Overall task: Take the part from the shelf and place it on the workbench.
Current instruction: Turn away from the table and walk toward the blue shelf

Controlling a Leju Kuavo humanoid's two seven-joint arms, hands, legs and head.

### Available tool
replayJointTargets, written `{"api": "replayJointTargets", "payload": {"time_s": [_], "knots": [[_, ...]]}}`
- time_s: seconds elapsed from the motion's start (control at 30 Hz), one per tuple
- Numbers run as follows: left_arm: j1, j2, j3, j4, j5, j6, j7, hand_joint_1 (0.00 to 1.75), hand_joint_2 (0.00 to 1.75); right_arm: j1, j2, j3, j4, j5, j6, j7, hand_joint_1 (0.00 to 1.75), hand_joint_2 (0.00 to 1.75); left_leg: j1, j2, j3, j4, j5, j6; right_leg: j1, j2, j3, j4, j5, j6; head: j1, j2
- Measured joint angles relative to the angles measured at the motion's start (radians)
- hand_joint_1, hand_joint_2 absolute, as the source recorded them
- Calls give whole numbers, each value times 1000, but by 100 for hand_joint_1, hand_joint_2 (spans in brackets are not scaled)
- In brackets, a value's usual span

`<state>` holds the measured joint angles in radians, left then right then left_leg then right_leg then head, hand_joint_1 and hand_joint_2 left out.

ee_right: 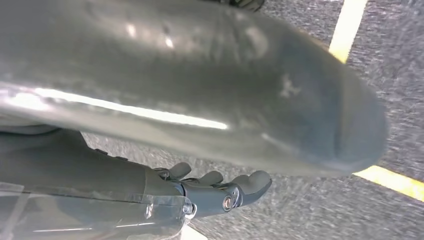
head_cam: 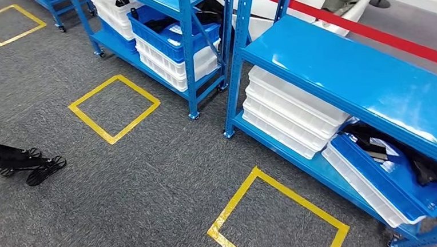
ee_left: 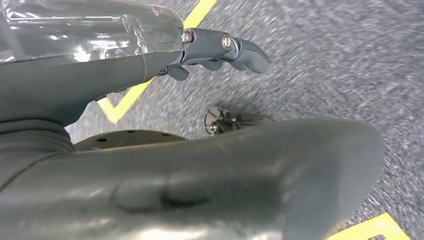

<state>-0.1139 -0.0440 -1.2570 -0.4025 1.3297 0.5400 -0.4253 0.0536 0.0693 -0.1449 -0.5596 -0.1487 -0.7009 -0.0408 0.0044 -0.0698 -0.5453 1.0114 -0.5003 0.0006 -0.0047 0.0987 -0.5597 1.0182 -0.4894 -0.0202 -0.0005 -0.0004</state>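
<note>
On the near blue metal shelf, black parts lie in a tilted blue plastic tray, while left robot hand and right robot hand hang empty, fingers loosely curled.

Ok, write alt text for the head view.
Three blue metal shelf racks stand on grey carpet and hold stacked white trays and blue bins of dark parts. Yellow tape squares mark the floor.
</note>
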Motion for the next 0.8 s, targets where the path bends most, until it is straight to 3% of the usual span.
{"api": "replayJointTargets", "payload": {"time_s": [0.07, 0.13, 0.2, 0.27, 0.3, 0.33, 0.4, 0.47, 0.5, 0.57, 0.63, 0.67, 0.73, 0.77, 0.8], "knots": [[-1, 0, 0, 0, 0, 0, -1, 0, 0, 2, 0, 0, 0, -2, 0, 0, 0, 0, 0, 17, 3, -8, 2, 4, -3, 15, -3, 0, 1, 11, -1, 0], [-1, -1, 0, 0, 0, 0, -1, 0, 0, 4, -1, 0, 0, -3, 0, 0, 0, 0, 5, 38, 9, -21, 7, 13, -2, -15, -15, 27, -19, 21, 4, 0], [-1, -2, 0, 0, 0, -1, -2, 0, 0, 2, -1, 0, 0, -4, 0, 0, 0, 0, 8, 64, 14, -27, 8, 20, -3, -68, -64, 130, -78, 30, 18, 0], [2, -2, 0, 0, 0, -1, -2, 0, 0, 0, -1, 1, 0, -4, 0, 0, 0, 0, 8, 92, 15, -26, 5, 21, -9, -88, -126, 254, -128, 39, 29, 0], [3, -2, 0, 0, 0, -1, -2, 0, 0, 1, -1, 1, 0, -4, 0, 0, 0, 0, 9, 104, 17, -25, 2, 19, -12, -91, -138, 277, -127, 43, 32, 0], [3, -2, 0, 0, 0, -1, -2, 0, 0, 3, -1, 1, 0, -4, 0, 0, 0, 0, 10, 115, 20, -24, -1, 16, -15, -95, -128, 258, -105, 46, 34, 0], [3, -2, 0, 0, 0, -1, -2, 0, 0, 5, -2, 1, 0, -4, 0, 0, 0, 0, 14, 134, 28, -20, -11, 6, -18, -119, -63, 128, -37, 51, 40, 0], [2, -1, 0, 0, 0, -1, -2, 0, 0, 2, -2, 1, 0, -4, 0, 0, 0, 0, 12, 148, 34, -12, -22, -8, -15, -142, -15, 27, -4, 44, 45, 0], [1, -1, 0, 0, 0, -1, -2, 0, 0, 2, -1, 1, 0, -4, 0, 0, 0, 0, 10, 153, 36, -10, -25, -14, -12, -145, -9, 13, -6, 37, 43, 0], [-2, -1, 0, 0, 0, -1, -2, 0, 0, 4, -1, 1, 0, -4, 0, 0, 0, 0, 11, 162, 41, -11, -28, -25, -8, -129, -12, 14, -8, 18, 36, 0], [-3, -1, 0, 0, 0, -2, -2, 0, 0, 5, -2, 1, 0, -4, 0, 0, 0, 0, 15, 144, 39, 13, -50, -36, -9, -114, -10, 11, -6, 4, 31, 0], [-3, -1, 0, 0, 0, -2, -2, 0, 0, 3, -2, 1, 0, -5, 0, 0, 0, 0, 16, 126, 24, 52, -75, -40, -10, -107, -9, 8, -4, -2, 26, 0], [-2, -1, 0, 0, -1, -5, -2, 0, 0, 1, -2, 2, 0, -9, 0, 1, 0, 0, 15, 92, -37, 183, -141, -42, -7, -91, -9, 8, -4, -9, 13, 0], [-1, -1, 0, 0, 0, -8, -2, 0, 0, 1, -2, 3, 0, -13, 0, 2, 0, 0, 13, 85, -70, 246, -162, -40, -4, -81, -9, 8, -4, -11, 7, 0], [0, -1, 0, 0, 0, -9, -2, 0, 0, 1, -2, 4, 0, -17, 0, 2, 0, 0, 10, 82, -92, 282, -165, -37, -1, -70, -8, 9, -5, -12, 4, 0]]}}
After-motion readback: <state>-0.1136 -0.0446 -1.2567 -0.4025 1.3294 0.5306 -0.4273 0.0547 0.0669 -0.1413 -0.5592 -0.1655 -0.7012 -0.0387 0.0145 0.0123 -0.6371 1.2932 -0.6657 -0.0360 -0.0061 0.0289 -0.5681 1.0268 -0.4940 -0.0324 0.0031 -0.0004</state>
